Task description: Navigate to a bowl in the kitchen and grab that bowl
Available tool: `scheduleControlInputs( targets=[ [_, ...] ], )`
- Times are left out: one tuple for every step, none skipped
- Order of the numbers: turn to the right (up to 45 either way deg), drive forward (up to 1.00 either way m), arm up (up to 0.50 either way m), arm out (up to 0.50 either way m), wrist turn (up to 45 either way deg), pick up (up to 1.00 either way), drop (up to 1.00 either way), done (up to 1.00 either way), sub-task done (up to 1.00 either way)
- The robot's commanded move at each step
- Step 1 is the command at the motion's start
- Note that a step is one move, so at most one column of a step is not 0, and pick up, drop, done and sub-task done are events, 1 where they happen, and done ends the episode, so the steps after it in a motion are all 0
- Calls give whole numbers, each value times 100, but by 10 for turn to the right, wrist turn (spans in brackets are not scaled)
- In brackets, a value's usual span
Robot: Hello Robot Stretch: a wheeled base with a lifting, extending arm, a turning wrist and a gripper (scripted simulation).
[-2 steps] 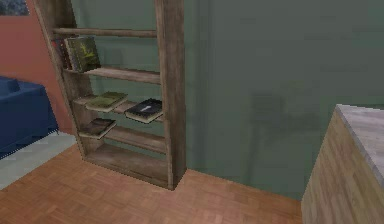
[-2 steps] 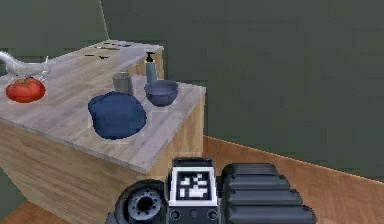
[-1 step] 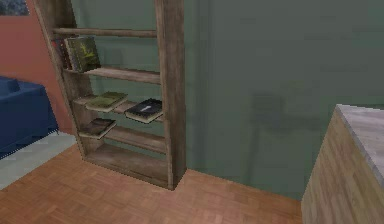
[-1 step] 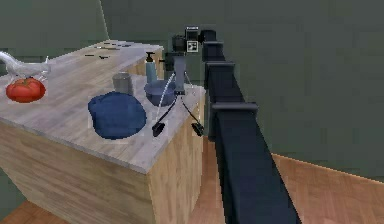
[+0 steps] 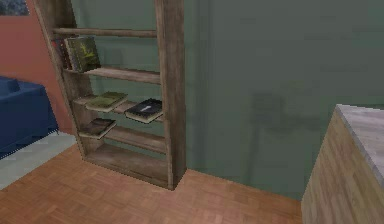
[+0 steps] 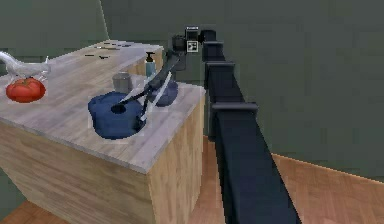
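**Arm side view, grasp stage.** The fingers (image 6: 150,92) slant down from the gripper (image 6: 136,106) body, and their tips end at the dark blue bowl (image 6: 105,120). The bowl rests on the counter (image 6: 70,105), near the counter edge closest to the arm (image 6: 235,130). I cannot tell how the fingers are set. Because the bowl lies on the counter right at the tips, I also cannot tell whether the gripper holds anything, or whether it is touching the bowl or only above it.

A second blue rounded shape (image 6: 170,94) sits on the counter just behind the fingers. A grey cup (image 6: 122,78) and a small bottle (image 6: 150,66) stand farther in on the countertop, close to the gripper's body. A red round thing (image 6: 25,89) and a white thing (image 6: 22,65) lie at the counter's far end, well apart from the bowl.

**Forward view.** A wooden bookshelf (image 5: 125,90) carrying a few books (image 5: 145,108) stands against the green wall, beyond the counter's corner.

**Step in hand (my judgement).** The drive to the counter looks complete and I am at the grasp itself. The next move calls for a sure hold on the bowl, then a straight lift off the counter. The lift should stay clear of the cup and the bottle.
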Motion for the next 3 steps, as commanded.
scheduleControlInputs(
  targets=[
    [0, 0, 0, 0, 450, 0, 0, 0, 0],
    [0, 0, 0, 0, 450, 0, 0, 0, 0],
    [0, 0, 0, 0, 90, 0, 0, 0, 0]
  ],
)
